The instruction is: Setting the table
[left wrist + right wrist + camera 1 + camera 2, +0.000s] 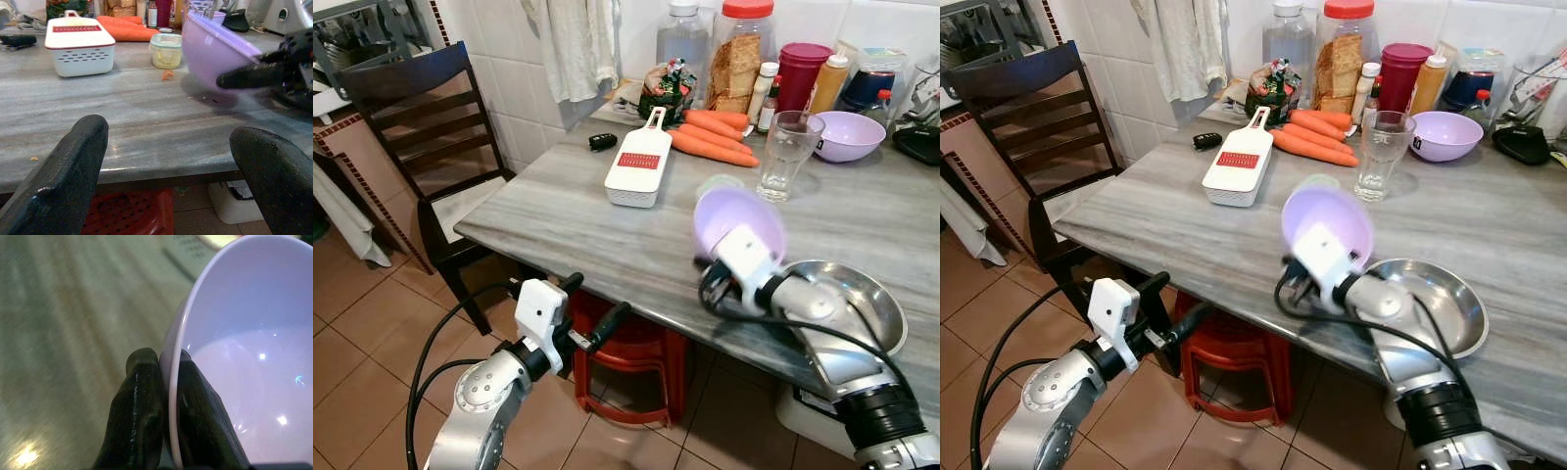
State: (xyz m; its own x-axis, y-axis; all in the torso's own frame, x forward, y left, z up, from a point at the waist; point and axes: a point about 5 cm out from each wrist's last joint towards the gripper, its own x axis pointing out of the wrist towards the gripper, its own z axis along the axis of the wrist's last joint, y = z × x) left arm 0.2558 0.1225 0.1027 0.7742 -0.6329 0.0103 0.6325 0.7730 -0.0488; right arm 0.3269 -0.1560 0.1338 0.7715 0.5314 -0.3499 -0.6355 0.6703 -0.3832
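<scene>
The lilac bowl (738,221) sits at centre right of the left eye frame, tilted up on edge above the grey table (568,220), its hollow facing the camera. The right gripper (168,382) has it by the rim: in the right wrist view one black finger (139,406) lies outside the wall and the other inside, pinched tight on the thin edge. The left wrist view shows the same bowl side-on, at the upper right of its frame, clear of the tabletop with a shadow under it. That view also shows a small lidded tub (166,50) just behind the bowl and an orange scrap (167,74) on the table.

The right arm reaches in from the lower right of the eye views, bent over a steel bowl (881,304) at the table edge. The left gripper (587,308) hangs at lower left, in front of the table edge, fingers spread wide and holding nothing.

Farther back stand a white grater (639,162), carrots (710,137), a glass (788,152), a second purple bowl (848,135) and jars (734,54). A dark chair (416,127) fills the upper left; a red stool (631,362) stands under the table.
</scene>
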